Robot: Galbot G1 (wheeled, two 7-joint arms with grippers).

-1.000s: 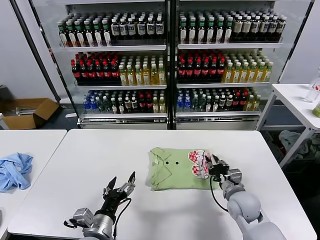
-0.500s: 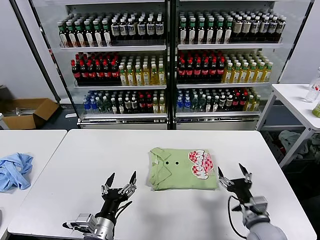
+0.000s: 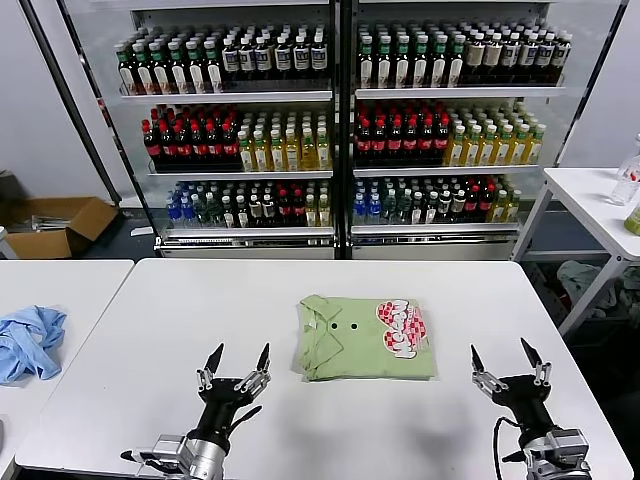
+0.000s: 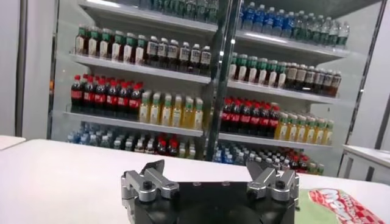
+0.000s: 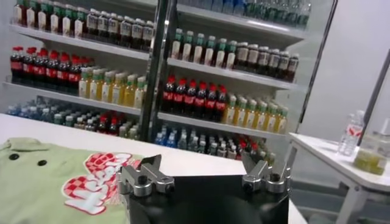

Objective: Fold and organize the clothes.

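Where the white table (image 3: 330,420) meets the middle of the head view, the light green polo shirt (image 3: 345,345) lies folded into a flat, roughly square packet, collar and two small dark buttons (image 3: 348,326) facing up on its left part, the red-and-white checkered print (image 3: 402,328) on its right part. Nothing touches it.

The right gripper (image 3: 508,364) hovers at the near right of the table, beside the shirt's near right corner and apart from it, fingers spread and pointing up and away. Its wrist view confirms the jaws are apart, with the shirt (image 5: 55,182) lying to the left of them.

The left gripper (image 3: 235,366) hovers at the near left of the table, clear of the shirt's left edge, its jaws likewise apart. Its wrist view shows only the print corner (image 4: 344,206) of the shirt at one edge.

On a separate table to the left lies a crumpled light blue garment (image 3: 28,341). Behind the tables stand glass-fronted coolers (image 3: 340,125) stocked with bottled drinks; a cardboard box (image 3: 60,225) sits on the floor at far left.
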